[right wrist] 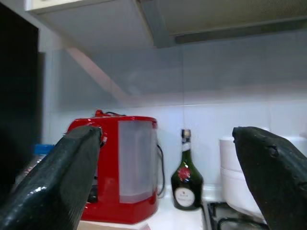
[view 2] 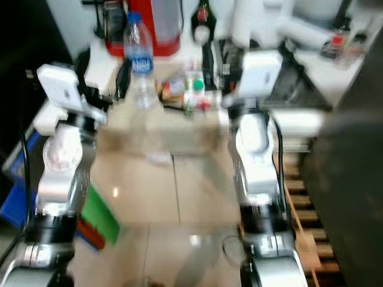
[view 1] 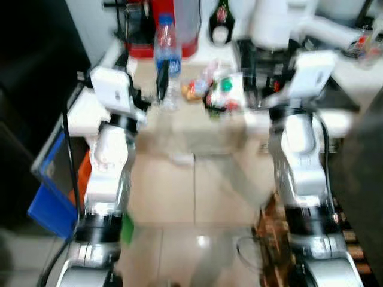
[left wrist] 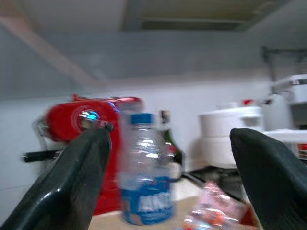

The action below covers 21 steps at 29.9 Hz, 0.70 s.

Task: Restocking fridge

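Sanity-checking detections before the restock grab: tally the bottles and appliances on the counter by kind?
Clear water bottle with blue cap: 1
Dark green glass bottle: 1
Red appliance: 1
White pot-shaped cooker: 1
Small dark-capped bottle: 2
Total: 6
The blurred snack packets are not counted; I cannot separate them.

Clear plastic bottle (left wrist: 144, 167); glossy black fingers (left wrist: 72, 187)
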Motion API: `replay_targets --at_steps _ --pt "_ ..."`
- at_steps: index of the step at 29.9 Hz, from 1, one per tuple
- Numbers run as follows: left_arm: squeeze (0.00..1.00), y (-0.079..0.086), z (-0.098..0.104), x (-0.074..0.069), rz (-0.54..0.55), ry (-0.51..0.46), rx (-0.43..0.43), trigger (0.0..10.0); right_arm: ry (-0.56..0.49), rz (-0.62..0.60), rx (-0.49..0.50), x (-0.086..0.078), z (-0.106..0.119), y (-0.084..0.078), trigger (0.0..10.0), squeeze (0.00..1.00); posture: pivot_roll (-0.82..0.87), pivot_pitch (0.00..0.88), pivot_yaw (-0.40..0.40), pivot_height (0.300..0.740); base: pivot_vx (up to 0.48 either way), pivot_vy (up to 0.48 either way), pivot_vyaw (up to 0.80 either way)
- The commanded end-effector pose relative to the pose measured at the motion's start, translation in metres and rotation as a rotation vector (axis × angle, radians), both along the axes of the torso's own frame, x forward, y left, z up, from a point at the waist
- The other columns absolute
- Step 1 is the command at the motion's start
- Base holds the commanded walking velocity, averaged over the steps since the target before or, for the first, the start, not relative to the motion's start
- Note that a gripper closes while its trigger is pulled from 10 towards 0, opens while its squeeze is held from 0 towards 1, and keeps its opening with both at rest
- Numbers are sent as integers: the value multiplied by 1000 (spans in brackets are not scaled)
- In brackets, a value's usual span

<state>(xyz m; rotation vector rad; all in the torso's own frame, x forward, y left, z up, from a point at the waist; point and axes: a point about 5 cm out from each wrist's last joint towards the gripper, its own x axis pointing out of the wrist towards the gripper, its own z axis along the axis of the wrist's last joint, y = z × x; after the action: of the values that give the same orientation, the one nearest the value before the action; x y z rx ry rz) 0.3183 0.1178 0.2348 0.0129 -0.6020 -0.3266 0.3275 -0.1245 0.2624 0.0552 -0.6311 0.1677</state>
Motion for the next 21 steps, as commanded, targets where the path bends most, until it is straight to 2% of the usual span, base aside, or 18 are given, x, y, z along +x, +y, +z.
replay_targets --at_steps 1,4,5,8,10,12,17,19,21 --pt "0 -7 4 -2 -46 -13 16 10000 35 -8 37 4 -4 -6 10000 0 -44 0 53 740 0 0 0" --pt "0 -10 -2 -2 -68 25 21 10000 142 8 109 13 -15 -7 10000 0 -44 0 53 740 0 0 0" --pt "0 -10 -4 -1 -79 47 21 10000 191 7 93 18 -19 -3 10000 0 -37 0 53 740 0 0 0" --pt "0 -11 -7 1 -82 70 49 10000 244 -9 93 23 -25 -2 10000 0 -31 0 49 740 0 0 0" --pt "0 -9 -7 1 -80 78 22 10000 297 -19 85 27 -34 -1 10000 0 -26 0 47 740 0 0 0" --pt "0 -8 -6 -2 -94 66 2 10000 307 -15 82 28 -37 0 10000 0 -24 0 46 740 0 0 0" --pt "0 -8 0 -8 -104 42 -19 10000 324 1 75 29 -39 3 10000 0 -25 0 44 740 0 443 0" --pt "0 -18 12 -18 -174 -19 12 10000 327 -8 78 28 -39 -4 10000 0 -21 0 32 740 0 478 0" --pt "0 -19 14 -19 -187 -28 15 10000 325 -14 80 28 -39 -6 10000 0 -24 0 34 740 0 480 0"
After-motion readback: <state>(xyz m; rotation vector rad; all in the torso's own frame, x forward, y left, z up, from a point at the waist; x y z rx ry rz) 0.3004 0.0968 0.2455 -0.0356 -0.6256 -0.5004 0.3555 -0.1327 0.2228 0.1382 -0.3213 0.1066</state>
